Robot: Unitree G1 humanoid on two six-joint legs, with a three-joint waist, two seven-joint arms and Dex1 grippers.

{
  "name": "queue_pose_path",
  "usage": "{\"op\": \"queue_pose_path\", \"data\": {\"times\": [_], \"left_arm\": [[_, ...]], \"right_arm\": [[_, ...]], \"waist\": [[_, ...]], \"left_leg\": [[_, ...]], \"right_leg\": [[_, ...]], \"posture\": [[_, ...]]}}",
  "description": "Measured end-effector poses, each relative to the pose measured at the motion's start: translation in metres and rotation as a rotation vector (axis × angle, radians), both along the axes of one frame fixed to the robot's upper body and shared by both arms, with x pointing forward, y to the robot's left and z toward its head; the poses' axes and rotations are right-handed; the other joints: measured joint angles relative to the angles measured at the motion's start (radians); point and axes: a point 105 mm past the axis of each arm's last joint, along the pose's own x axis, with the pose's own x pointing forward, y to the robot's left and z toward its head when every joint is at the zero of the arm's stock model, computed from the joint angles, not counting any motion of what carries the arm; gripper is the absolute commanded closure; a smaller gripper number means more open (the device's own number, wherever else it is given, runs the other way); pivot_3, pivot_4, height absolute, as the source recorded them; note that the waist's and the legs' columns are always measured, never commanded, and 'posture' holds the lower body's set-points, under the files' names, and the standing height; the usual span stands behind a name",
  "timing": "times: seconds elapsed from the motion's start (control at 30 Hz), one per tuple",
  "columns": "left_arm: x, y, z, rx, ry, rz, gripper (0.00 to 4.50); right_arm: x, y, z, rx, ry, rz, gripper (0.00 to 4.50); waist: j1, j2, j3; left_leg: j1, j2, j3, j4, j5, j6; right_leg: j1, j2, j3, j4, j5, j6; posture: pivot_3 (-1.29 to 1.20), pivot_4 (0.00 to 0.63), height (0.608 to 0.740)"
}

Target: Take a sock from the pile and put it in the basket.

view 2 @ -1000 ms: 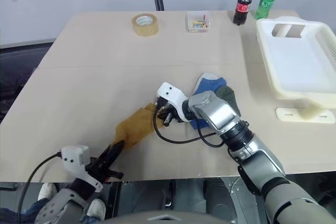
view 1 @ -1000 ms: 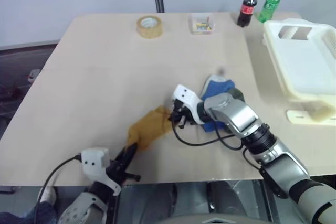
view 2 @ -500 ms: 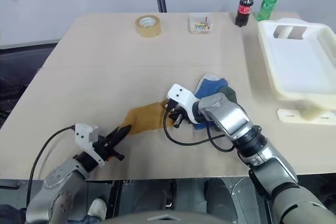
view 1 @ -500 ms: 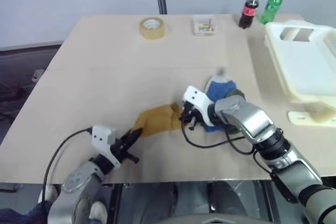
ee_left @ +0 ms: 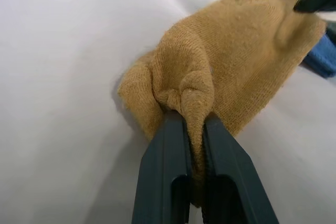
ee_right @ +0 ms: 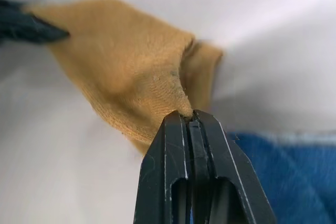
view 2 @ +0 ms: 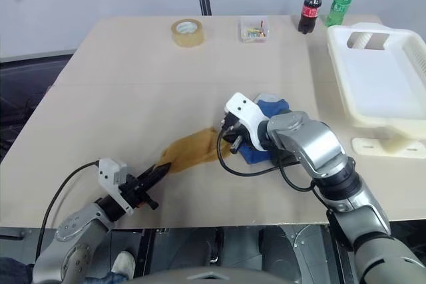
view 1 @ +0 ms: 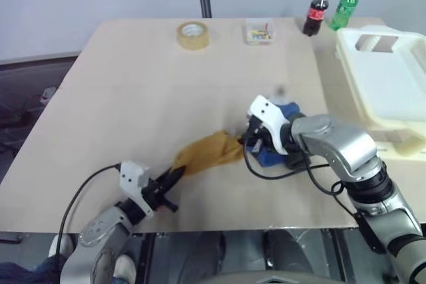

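The mustard sock (view 1: 208, 151) lies stretched at lower centre of the frame, pinched shut at one end by the left claw (view 1: 174, 176) and at the other by the right claw (view 2: 224, 136), likely to pull it free of the pile (view 1: 278, 131) (blue socks just beside). The basket (view 1: 389, 84) waits at the right edge of the counter (view 1: 133, 84). No writing reads on the two bottles (view 1: 315, 10) at upper right.

Soft, even light is falling from overhead on the desk (view 1: 133, 98) — no glare is showing, and shadows are lying faint and short under the sock (view 1: 206, 152). Both head views are looking slightly soft. In the wrist views the sock's knit is reading sharp — the background is blurring away.
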Motion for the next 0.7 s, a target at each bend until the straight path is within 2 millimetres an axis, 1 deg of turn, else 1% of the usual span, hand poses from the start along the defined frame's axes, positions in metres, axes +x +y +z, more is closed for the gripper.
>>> {"op": "queue_pose_path", "data": {"times": [0.1, 0.17, 0.3, 0.7], "left_arm": [[0.007, -0.008, 0.013, -0.016, -0.058, -0.017, 4.42], [0.007, -0.012, 0.017, -0.03, -0.076, -0.026, 4.42], [0.003, -0.018, 0.01, -0.04, -0.049, -0.042, 4.42], [0.003, -0.013, 0.01, -0.035, -0.047, -0.007, 4.42]], "right_arm": [[0.001, -0.001, -0.001, -0.006, -0.007, -0.004, 4.5], [0.002, -0.001, -0.001, -0.008, -0.009, -0.007, 4.5], [0.006, -0.003, -0.005, -0.018, -0.008, -0.029, 4.5], [0.006, 0.004, -0.01, -0.006, -0.01, -0.023, 4.5]], "waist": [[-0.001, -0.001, 0.0], [-0.004, 0.0, 0.0], [-0.006, -0.001, 0.0], [-0.005, -0.001, 0.0]], "left_leg": [[0.0, 0.0, 0.0, 0.0, 0.0, 0.0], [0.0, 0.0, 0.001, 0.0, 0.0, 0.0], [0.0, 0.0, 0.001, 0.0, 0.0, 0.0], [0.0, 0.0, 0.001, 0.0, 0.0, 0.0]], "right_leg": [[0.0, 0.001, 0.0, 0.0, 0.0, 0.0], [0.0, 0.002, 0.001, 0.0, 0.0, 0.0], [0.0, 0.003, 0.001, 0.0, 0.0, 0.0], [0.0, 0.004, 0.001, 0.0, 0.0, 0.0]], "posture": [[0.0, 0.15, 0.738], [0.0, 0.15, 0.738], [0.0, 0.15, 0.738], [0.0, 0.15, 0.738]]}}
